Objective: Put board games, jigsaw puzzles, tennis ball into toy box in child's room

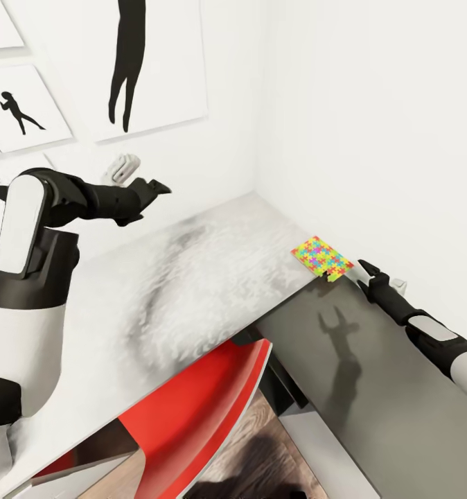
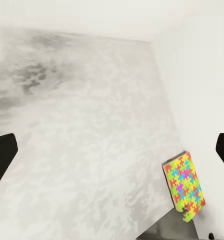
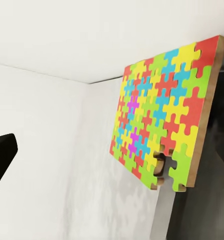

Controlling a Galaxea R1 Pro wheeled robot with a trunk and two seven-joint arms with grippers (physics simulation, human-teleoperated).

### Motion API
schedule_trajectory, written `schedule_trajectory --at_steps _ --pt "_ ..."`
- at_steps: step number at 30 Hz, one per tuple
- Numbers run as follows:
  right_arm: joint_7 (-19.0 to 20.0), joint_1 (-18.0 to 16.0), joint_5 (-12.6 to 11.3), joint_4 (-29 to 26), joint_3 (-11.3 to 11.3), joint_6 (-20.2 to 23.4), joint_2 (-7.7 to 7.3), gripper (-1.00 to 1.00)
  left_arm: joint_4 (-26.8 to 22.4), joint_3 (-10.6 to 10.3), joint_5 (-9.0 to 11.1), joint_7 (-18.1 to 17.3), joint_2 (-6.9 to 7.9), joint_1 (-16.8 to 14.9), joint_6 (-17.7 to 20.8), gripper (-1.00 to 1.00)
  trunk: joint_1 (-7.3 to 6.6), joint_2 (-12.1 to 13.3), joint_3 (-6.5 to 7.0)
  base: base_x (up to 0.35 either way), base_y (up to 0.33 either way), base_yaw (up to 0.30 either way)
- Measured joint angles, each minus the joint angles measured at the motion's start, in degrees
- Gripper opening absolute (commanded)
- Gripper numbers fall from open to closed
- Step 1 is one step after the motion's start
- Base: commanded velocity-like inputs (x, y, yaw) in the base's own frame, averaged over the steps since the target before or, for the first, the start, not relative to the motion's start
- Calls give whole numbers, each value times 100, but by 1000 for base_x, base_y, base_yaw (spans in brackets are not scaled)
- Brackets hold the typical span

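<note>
One jigsaw puzzle, a thin square of yellow, pink, green, blue and orange pieces, lies flat at the far right end of the table, close to the wall, with a corner past the table's end edge. It also shows in the left wrist view and fills much of the right wrist view. My right gripper hangs open just right of the puzzle, apart from it; one dark finger shows. My left gripper is open and holds nothing, raised over the table's back by the wall.
A red chair is tucked under the table's front edge. The table's dark grey side drops below my right arm. White walls meet in the corner behind the table, with black silhouette pictures on the left wall. Wood floor shows below.
</note>
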Motion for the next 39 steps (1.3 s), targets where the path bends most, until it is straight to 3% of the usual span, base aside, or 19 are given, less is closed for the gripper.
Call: schedule_trajectory --at_steps 11,24,39 --pt "5 0 1 -3 0 2 -17 100 -125 91 588 56 14 -377 5 100 0 0 -90 0 0 0" --pt "12 -7 6 -13 0 7 -14 100 -153 111 754 73 25 -457 5 100 0 1 -208 0 0 0" --pt "40 -17 8 -100 0 7 -20 100 -137 77 771 76 11 -435 5 100 0 0 -345 0 0 0"
